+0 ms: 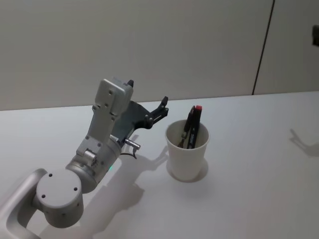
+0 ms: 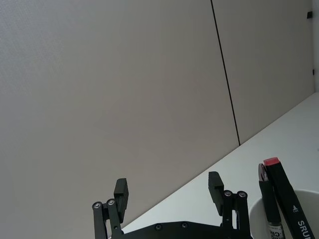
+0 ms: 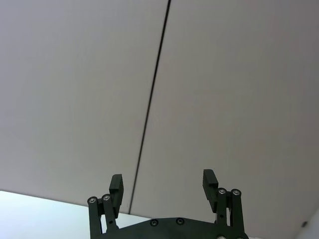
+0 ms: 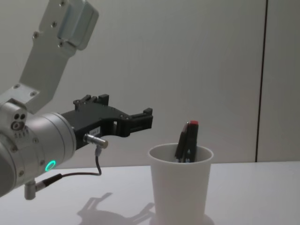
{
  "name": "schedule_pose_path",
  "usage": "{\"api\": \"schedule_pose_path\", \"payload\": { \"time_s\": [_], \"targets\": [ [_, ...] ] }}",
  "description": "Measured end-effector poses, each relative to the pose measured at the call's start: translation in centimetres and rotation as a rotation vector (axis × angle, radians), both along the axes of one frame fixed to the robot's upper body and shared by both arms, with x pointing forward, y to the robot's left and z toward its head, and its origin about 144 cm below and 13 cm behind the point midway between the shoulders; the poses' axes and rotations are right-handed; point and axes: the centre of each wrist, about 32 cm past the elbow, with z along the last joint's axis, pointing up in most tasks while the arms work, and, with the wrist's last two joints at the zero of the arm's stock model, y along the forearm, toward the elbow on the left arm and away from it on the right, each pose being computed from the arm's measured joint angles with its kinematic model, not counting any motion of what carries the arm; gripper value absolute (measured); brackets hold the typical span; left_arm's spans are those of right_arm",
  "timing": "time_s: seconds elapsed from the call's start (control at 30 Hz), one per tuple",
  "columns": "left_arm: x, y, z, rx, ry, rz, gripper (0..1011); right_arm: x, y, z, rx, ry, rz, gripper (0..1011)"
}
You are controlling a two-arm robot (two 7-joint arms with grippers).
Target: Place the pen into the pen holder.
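Observation:
The pen holder [image 1: 187,155] is a white paper cup standing upright on the white table [image 1: 249,199]. A black pen [image 1: 193,124] with a red end leans inside it beside a second dark pen, both poking above the rim. From the chest the pen holder [image 4: 180,190] and the pen [image 4: 189,139] show side-on. My left gripper [image 1: 148,94] hovers just left of the cup, above rim height, open and empty. Its wrist view has the left gripper [image 2: 168,183] aimed at the wall, with the pen [image 2: 285,191] and the cup rim [image 2: 255,215] close by. My right gripper [image 3: 163,180] is open and faces the wall.
A grey wall with a dark vertical seam [image 1: 263,47] stands behind the table. My left arm [image 1: 79,169] takes up the near left of the table. Bare tabletop lies to the right of the cup and in front of it.

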Motion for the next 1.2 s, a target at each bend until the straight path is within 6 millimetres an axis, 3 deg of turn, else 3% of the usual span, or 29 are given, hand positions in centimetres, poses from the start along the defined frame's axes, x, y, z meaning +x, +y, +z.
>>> {"api": "schedule_pose_path", "payload": {
  "time_s": [0.67,1.2],
  "targets": [
    [0.0,0.0,0.0,0.0,0.0,0.001,1001,-0.8,2.7,-8.2,0.105,-0.022,0.094,1002],
    [0.0,0.0,0.0,0.0,0.0,0.001,1001,-3.0,5.6,-14.9,0.177,-0.042,0.166,1002]
  ]
}}
